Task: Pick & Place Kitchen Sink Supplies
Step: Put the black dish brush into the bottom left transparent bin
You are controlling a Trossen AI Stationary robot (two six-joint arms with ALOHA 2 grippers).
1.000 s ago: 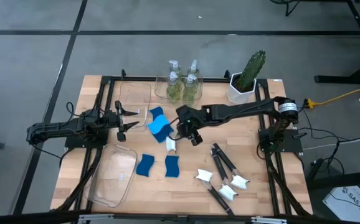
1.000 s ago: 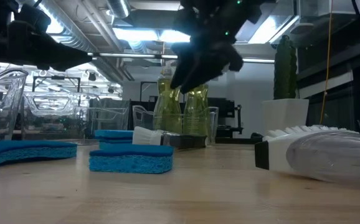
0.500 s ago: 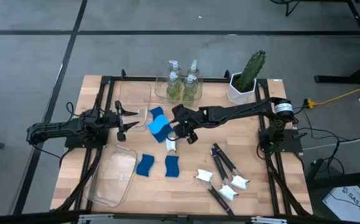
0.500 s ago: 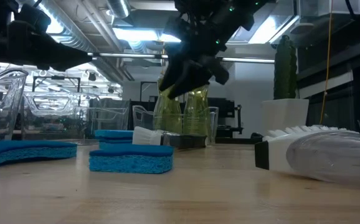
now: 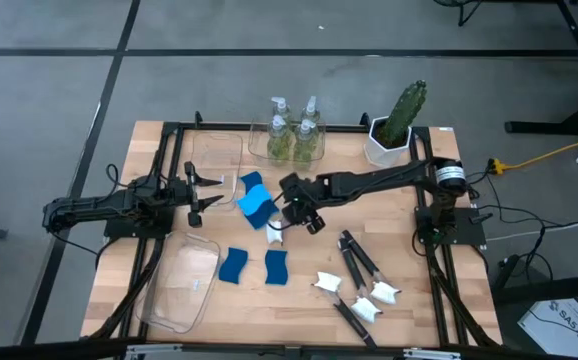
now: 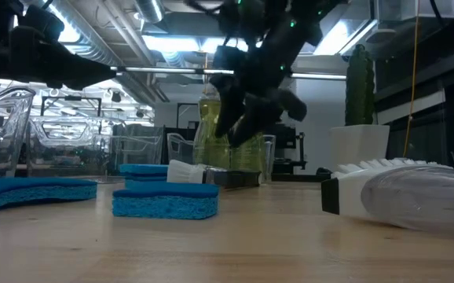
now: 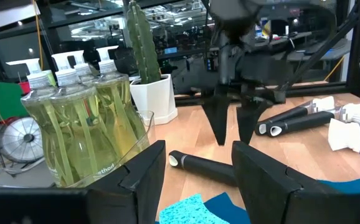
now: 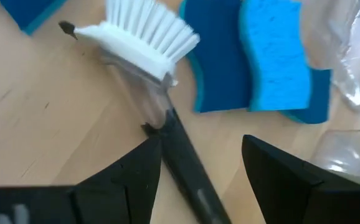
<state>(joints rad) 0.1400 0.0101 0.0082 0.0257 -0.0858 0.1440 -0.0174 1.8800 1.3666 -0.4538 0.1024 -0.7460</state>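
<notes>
A: Big picture first: the wooden table carries a clear bin at the near left corner and a second clear bin further back, in front of the left arm.

B: And at the back edge, a clear tub holds the soap pump bottles, with the cactus in its white pot just beside it to the right.

A: Right arm's the busy one. It's stretched across the middle, and the right gripper hangs above a dish brush, fingers spread, nothing in them.

B: The wrist camera confirms it: that brush's black handle runs up between the two dark fingers, white bristle head beyond, jaws clear of it on both sides.

A: Touching the bristles sit three blue sponges, one overlapping the other two.

B: Left gripper waits at the left side, by the back bin, fingers apart and empty.

A: Two more blue sponges lie side by side near the front, just right of the near bin.

B: And a cluster of dish brushes lies front right, two with white heads toward the table's near edge, the third with its black handle that way.
</notes>
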